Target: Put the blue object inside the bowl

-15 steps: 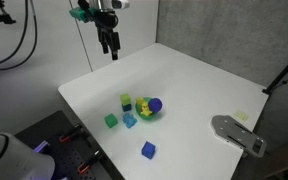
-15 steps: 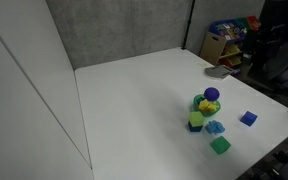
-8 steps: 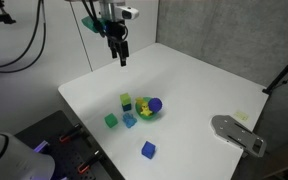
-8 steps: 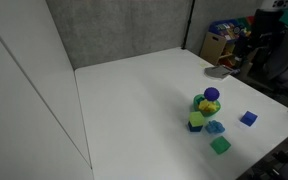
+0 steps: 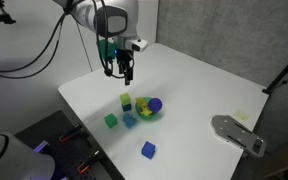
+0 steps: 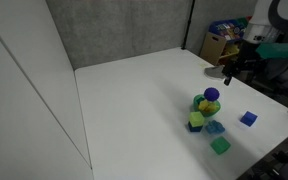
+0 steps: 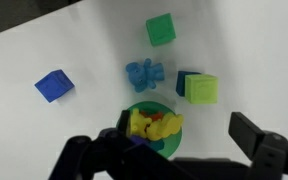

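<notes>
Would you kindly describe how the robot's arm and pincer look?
The arm has rounded white-grey links and a teal patch near the wrist. The pincer is black, and its two blocky fingers show dark in the wrist view. No markings are legible.

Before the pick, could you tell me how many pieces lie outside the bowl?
5: the green cube, the light-blue object near the bowl, the royal-blue cube off alone, and a yellow-green cube on or against a dark blue block. More may be hidden.
</notes>
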